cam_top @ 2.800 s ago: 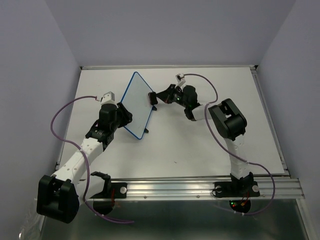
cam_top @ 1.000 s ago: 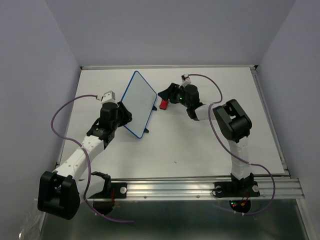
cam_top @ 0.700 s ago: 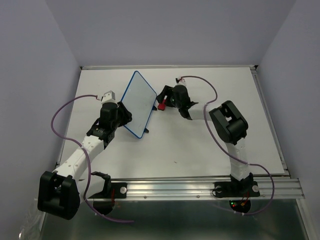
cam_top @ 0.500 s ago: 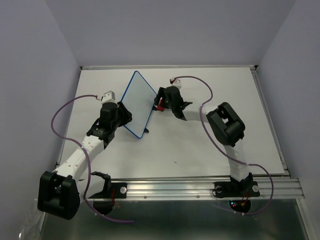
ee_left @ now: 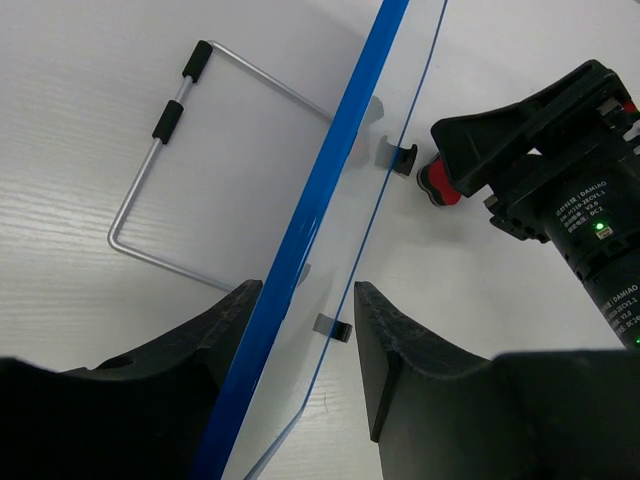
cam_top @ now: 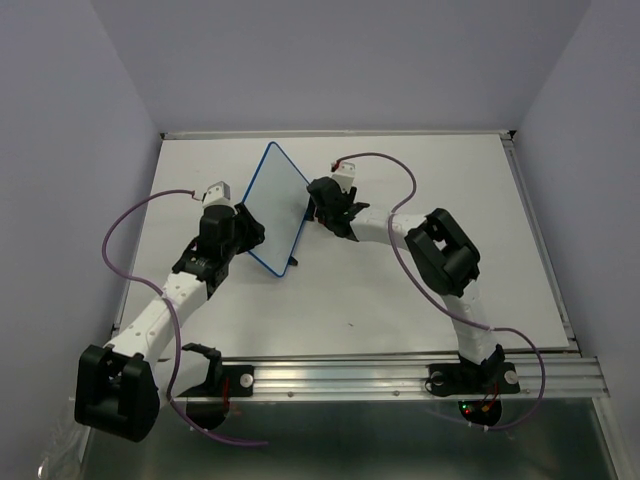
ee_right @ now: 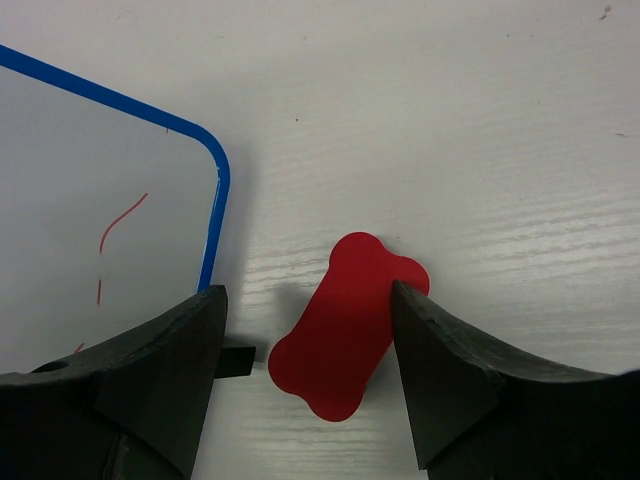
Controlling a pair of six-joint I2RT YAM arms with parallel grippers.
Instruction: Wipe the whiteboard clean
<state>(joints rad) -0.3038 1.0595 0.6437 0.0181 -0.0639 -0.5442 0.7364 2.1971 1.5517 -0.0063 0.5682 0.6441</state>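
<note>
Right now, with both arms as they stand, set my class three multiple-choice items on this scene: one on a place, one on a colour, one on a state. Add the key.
1. Where is the red eraser?
A. Between the fingers of the right gripper, beside a corner of the whiteboard
B. On the table by the left arm's base
C. On top of the board

2. What colour is the whiteboard's rim?
A. Green
B. Blue
C. Yellow

3. How is the whiteboard placed?
A. Lying flat, untouched
B. Tilted up, gripped at its edge by the left gripper
C. Hung on the back wall

Key: 1 A, the right wrist view shows it between the fingers, next to the rounded corner. 2 B, the edge is blue in every view. 3 B, the left wrist view shows the rim between the fingers.
</note>
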